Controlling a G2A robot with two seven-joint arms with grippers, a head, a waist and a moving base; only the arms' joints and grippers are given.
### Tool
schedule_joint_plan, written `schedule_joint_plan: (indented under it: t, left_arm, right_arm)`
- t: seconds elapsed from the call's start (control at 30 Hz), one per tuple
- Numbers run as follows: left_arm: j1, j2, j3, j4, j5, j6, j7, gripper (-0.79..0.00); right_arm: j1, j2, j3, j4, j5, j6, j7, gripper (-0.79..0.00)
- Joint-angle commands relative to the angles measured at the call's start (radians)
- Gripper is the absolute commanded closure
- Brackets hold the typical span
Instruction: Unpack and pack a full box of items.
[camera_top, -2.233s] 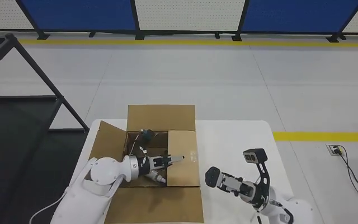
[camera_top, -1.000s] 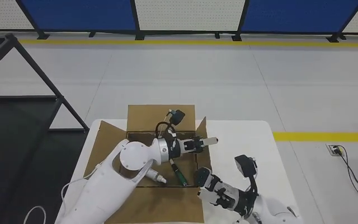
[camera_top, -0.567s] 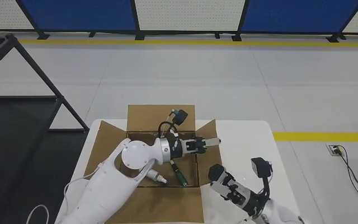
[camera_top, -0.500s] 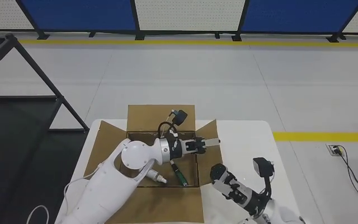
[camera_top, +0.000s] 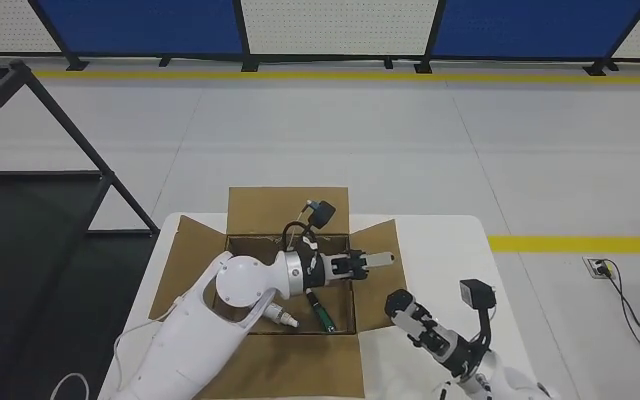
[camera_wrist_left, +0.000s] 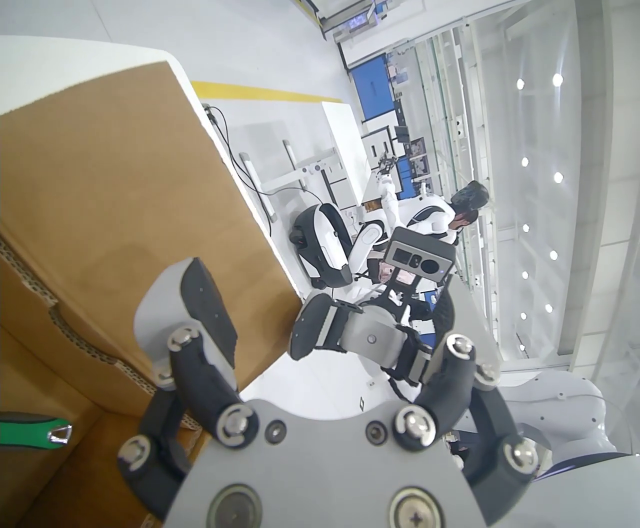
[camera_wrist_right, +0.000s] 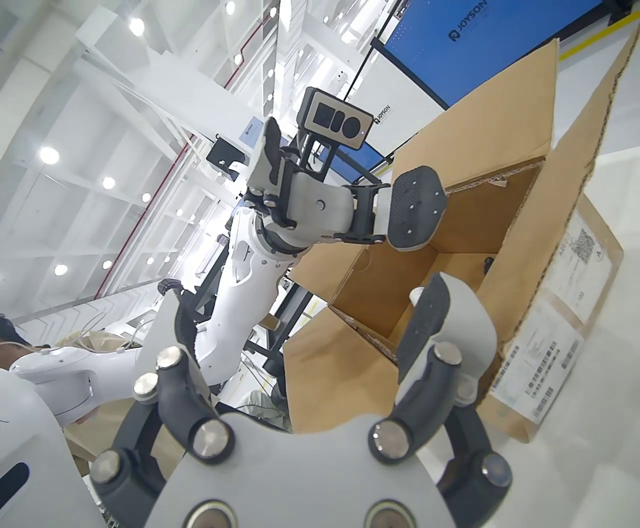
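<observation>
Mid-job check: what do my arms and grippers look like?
Glossy white arms, black wrist sections. The left gripper and right gripper have grey screwed baseplates, black linkages, white fingers with black dimpled pads. Each wrist carries a grey-faced camera.

The brown cardboard box (camera_top: 288, 208) stands with all four flaps splayed outward, so its mouth is open from above. The left arm's white and black gripper (camera_top: 378, 261), fingers spread wide, lies across the middle of the mouth as far as the right-hand flap (camera_top: 370, 295), barring that strip. Nearer the robot, the mouth is open above a green-handled tool (camera_top: 322, 313) and a small white cylindrical item (camera_top: 281, 318) on the box floor. The right gripper (camera_top: 397, 300), fingers apart, sits just beside the right-hand flap's outer edge, with that flap between it and the mouth. To the right, the white table (camera_top: 450, 250) gives room to pass.
</observation>
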Motion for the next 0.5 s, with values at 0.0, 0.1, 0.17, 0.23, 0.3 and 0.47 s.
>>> schedule_joint_plan:
  t: [0.0, 0.1, 0.17, 0.23, 0.3, 0.47]
  left_arm:
    - [0.004, 0.0, -0.004, -0.005, 0.001, 0.002, 0.0, -0.785]
    - [0.01, -0.001, -0.01, -0.012, 0.005, 0.007, -0.001, -0.785]
    - [0.015, -0.001, -0.014, -0.017, 0.006, 0.007, -0.001, -0.785]
    - [0.02, -0.001, -0.018, -0.021, 0.008, 0.009, -0.002, -0.785]
    - [0.025, -0.001, -0.024, -0.025, 0.009, 0.008, -0.002, -0.785]
    - [0.039, 0.001, -0.039, -0.036, 0.009, 0.009, -0.006, -0.785]
  right_arm:
    - [0.005, 0.003, -0.002, 0.011, 0.007, 0.001, 0.0, -0.785]
    - [0.014, 0.007, -0.005, 0.027, 0.016, 0.001, 0.001, -0.785]
    - [0.019, 0.009, -0.007, 0.038, 0.021, 0.002, 0.002, -0.785]
    - [0.024, 0.012, -0.009, 0.047, 0.027, 0.003, 0.002, -0.785]
    - [0.03, 0.015, -0.008, 0.057, 0.035, 0.004, 0.001, -0.785]
    - [0.042, 0.021, -0.013, 0.075, 0.052, 0.006, -0.002, -0.785]
